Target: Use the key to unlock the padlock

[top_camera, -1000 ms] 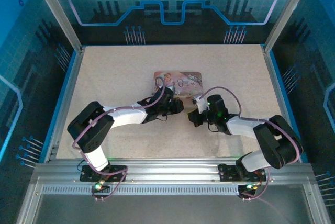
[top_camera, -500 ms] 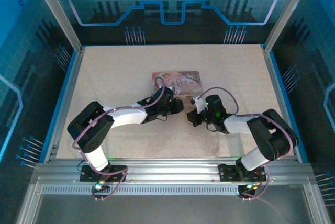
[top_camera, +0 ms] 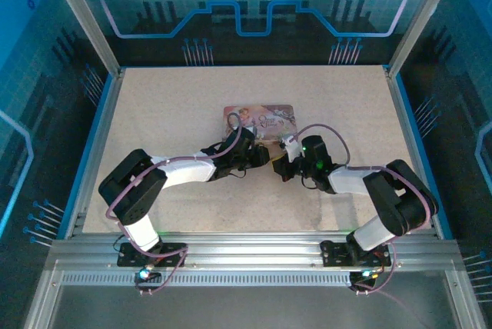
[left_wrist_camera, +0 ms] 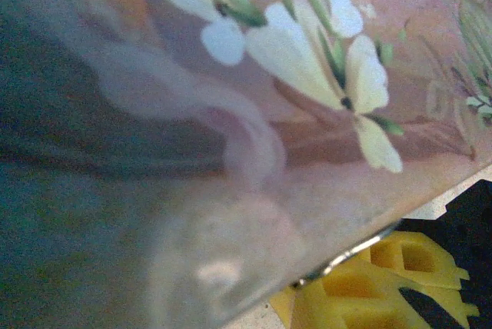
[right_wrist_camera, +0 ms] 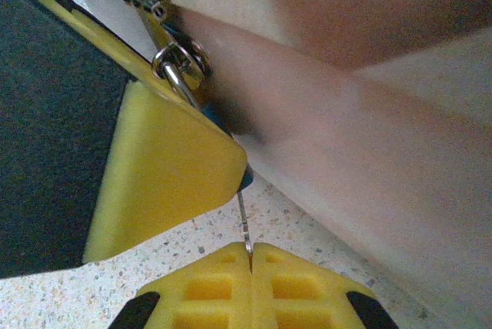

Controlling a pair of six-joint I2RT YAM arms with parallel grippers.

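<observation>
Yellow-padded, your right end effector [right_wrist_camera: 250,250], pinched on the key [right_wrist_camera: 245,221], has edged left to the pink tin [top_camera: 261,116], putting the key's tip just under the padlock [right_wrist_camera: 179,64] beside your left end effector [top_camera: 260,157], whose grip you cannot tell; insertion looks close.

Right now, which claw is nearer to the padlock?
Left. The left claw has a finger against the padlock, beside the tin; the right claw, shut on the key, is apart from it, key aimed toward it.
</observation>
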